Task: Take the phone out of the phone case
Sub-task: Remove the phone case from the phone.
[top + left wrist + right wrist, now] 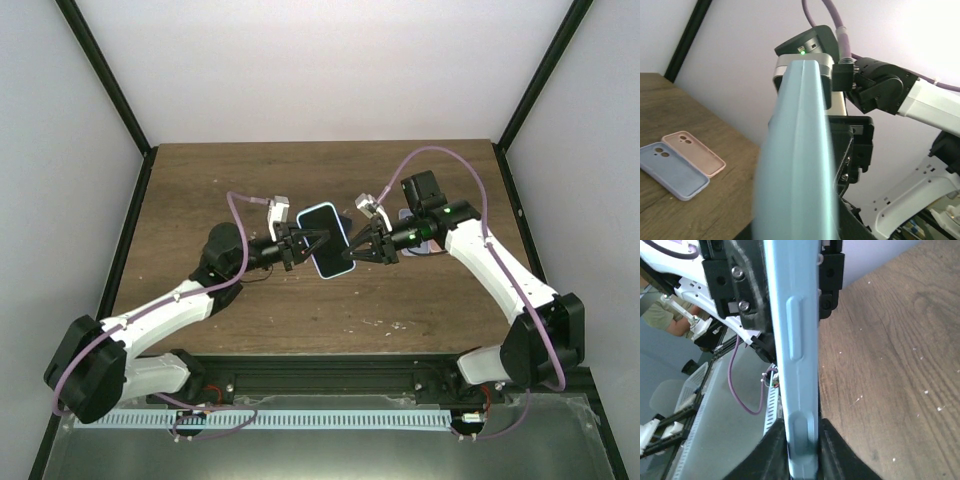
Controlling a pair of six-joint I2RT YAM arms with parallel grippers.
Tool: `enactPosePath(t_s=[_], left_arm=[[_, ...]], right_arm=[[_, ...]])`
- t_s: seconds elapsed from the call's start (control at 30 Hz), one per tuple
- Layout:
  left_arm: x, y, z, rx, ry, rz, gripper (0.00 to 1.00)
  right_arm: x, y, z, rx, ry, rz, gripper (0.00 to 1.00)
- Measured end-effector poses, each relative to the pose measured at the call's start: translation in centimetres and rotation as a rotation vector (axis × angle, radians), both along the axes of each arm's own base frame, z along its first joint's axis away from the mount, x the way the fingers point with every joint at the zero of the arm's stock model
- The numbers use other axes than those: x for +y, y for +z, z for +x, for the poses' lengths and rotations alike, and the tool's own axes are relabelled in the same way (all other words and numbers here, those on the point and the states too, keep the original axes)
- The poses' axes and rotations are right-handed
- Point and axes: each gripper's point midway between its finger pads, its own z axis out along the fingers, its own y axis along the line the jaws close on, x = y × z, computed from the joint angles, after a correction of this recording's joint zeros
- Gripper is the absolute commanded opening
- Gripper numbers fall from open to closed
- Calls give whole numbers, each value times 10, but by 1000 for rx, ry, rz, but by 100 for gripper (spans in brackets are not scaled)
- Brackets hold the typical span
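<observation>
A phone in a light blue case is held in the air over the middle of the table, screen up, between both grippers. My left gripper is shut on its left edge; in the left wrist view the case edge fills the middle. My right gripper is shut on its right edge; in the right wrist view the case side with its button bumps runs between the black fingers. The phone sits inside the case.
Two empty cases lie on the wooden table: a lavender one and a pink one, partly hidden behind the right arm in the top view. The table's edge by the wall shows in the right wrist view.
</observation>
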Motion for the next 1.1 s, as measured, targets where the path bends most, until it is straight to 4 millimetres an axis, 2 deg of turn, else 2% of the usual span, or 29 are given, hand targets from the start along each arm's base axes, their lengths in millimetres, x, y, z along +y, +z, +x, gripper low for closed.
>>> enactPosePath(t_s=[0.17, 0.23, 0.3, 0.53, 0.7, 0.87, 1.1], left_arm=[[-6, 1, -9, 4, -59, 7, 4], [-6, -4, -9, 21, -65, 22, 3], [-7, -7, -9, 39, -72, 39, 3], [-11, 1, -18, 47, -137, 51, 2], [-12, 10, -24, 53, -177, 40, 1], [-15, 22, -26, 69, -210, 24, 0], [-18, 31, -28, 81, -239, 18, 0]], right_arm=[[-2, 3, -5, -52, 8, -2, 51], [-4, 4, -10, -85, 19, -2, 56], [-7, 4, -15, -124, 36, -6, 57], [-18, -7, -30, -244, 88, -59, 57], [-22, -13, -34, -291, 105, -91, 52], [-25, -13, -39, -320, 126, -91, 42], [-28, -13, -46, -344, 148, -92, 37]])
